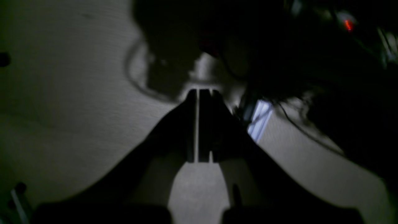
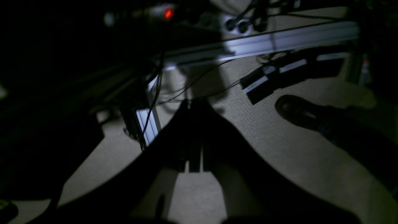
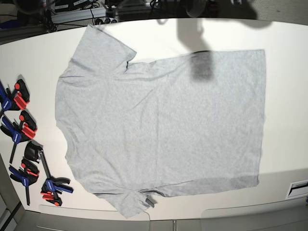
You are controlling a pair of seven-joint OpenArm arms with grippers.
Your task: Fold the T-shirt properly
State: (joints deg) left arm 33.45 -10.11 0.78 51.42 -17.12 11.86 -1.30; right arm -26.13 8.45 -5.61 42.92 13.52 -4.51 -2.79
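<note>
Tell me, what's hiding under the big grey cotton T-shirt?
The light grey cotton T-shirt lies spread flat on the white table, plain side up. Bare tabletop and some clamps show around its edges. Whatever is beneath the cloth, including its underside, is covered and cannot be seen.

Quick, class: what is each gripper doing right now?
Left gripper: jaws closed, holding nothing.
Right gripper: jaws closed, holding nothing.

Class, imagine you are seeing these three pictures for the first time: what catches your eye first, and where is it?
The big grey T-shirt dominates the base view, spread flat and plain side up across the white table, collar toward the left. A row of red-and-blue clamps lines the table's left edge. Both wrist views are dark: the left gripper and the right gripper have their jaws shut, holding nothing, over beige floor.
</note>
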